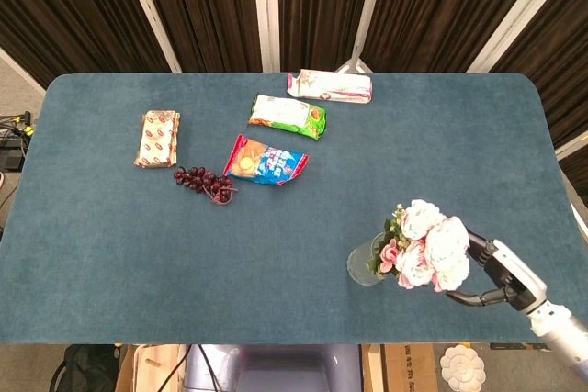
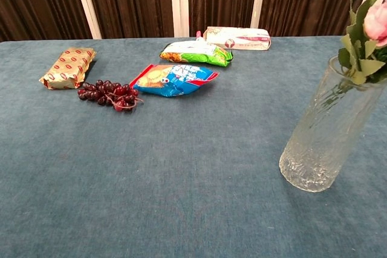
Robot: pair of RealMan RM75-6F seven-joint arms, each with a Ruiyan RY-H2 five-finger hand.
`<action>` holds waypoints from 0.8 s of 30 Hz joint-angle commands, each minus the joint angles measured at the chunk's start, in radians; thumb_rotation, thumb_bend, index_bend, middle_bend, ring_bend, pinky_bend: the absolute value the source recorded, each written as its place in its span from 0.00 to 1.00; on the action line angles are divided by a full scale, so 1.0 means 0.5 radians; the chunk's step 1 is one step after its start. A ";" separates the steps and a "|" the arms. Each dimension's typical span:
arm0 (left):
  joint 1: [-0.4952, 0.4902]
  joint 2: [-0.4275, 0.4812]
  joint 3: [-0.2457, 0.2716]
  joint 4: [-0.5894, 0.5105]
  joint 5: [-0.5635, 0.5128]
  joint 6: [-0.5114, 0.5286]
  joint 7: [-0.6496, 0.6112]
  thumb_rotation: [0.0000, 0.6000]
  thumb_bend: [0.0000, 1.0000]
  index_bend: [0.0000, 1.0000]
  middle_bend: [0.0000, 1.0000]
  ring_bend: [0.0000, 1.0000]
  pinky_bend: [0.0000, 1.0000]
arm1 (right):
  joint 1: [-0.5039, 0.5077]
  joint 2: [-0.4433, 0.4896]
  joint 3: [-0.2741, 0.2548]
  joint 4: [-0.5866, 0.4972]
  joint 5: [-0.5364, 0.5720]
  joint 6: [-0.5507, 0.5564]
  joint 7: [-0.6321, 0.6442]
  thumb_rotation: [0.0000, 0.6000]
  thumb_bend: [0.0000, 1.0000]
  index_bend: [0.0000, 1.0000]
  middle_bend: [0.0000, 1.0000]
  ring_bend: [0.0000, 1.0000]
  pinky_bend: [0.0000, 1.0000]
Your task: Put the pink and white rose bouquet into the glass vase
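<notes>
The glass vase (image 1: 364,266) stands near the table's front right; in the chest view the vase (image 2: 324,134) fills the right side. The pink and white rose bouquet (image 1: 427,245) has its stems in the vase and leans out to the right, and its leaves and a pink bloom (image 2: 372,25) show at the chest view's right edge. My right hand (image 1: 491,273) is just right of the blooms, its dark fingers (image 1: 476,243) spread apart above and below the flower heads. The roses hide the fingertips, so contact is unclear. My left hand is out of both views.
A red grape bunch (image 1: 204,180), a blue snack bag (image 1: 266,162), a green bag (image 1: 288,116) and a tan packet (image 1: 157,138) lie across the far left half, a white and pink pack just right of the middle at the far edge. The table's front edge (image 1: 432,335) runs close below the vase.
</notes>
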 commanded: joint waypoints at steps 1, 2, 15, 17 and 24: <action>-0.002 -0.001 -0.001 -0.001 -0.002 -0.003 0.003 1.00 0.19 0.10 0.00 0.00 0.00 | 0.013 0.031 -0.032 0.023 -0.026 0.025 -0.003 1.00 0.19 0.29 0.09 0.00 0.00; -0.003 -0.001 0.000 -0.001 -0.002 -0.005 0.005 1.00 0.19 0.10 0.00 0.00 0.00 | 0.018 0.040 -0.045 0.030 -0.037 0.027 -0.009 1.00 0.19 0.29 0.09 0.00 0.00; -0.003 -0.001 0.002 -0.003 0.002 -0.003 0.007 1.00 0.19 0.10 0.00 0.00 0.00 | 0.066 0.146 -0.176 0.157 -0.087 -0.011 -0.187 1.00 0.19 0.29 0.09 0.00 0.00; -0.002 -0.001 0.003 -0.003 0.004 -0.002 0.006 1.00 0.19 0.10 0.00 0.00 0.00 | 0.056 0.156 -0.192 0.194 -0.099 -0.005 -0.286 1.00 0.19 0.29 0.09 0.00 0.00; 0.004 0.002 0.003 -0.004 0.007 0.009 -0.005 1.00 0.19 0.10 0.00 0.00 0.00 | -0.145 0.194 -0.133 0.143 0.201 -0.026 -1.242 1.00 0.19 0.29 0.09 0.02 0.00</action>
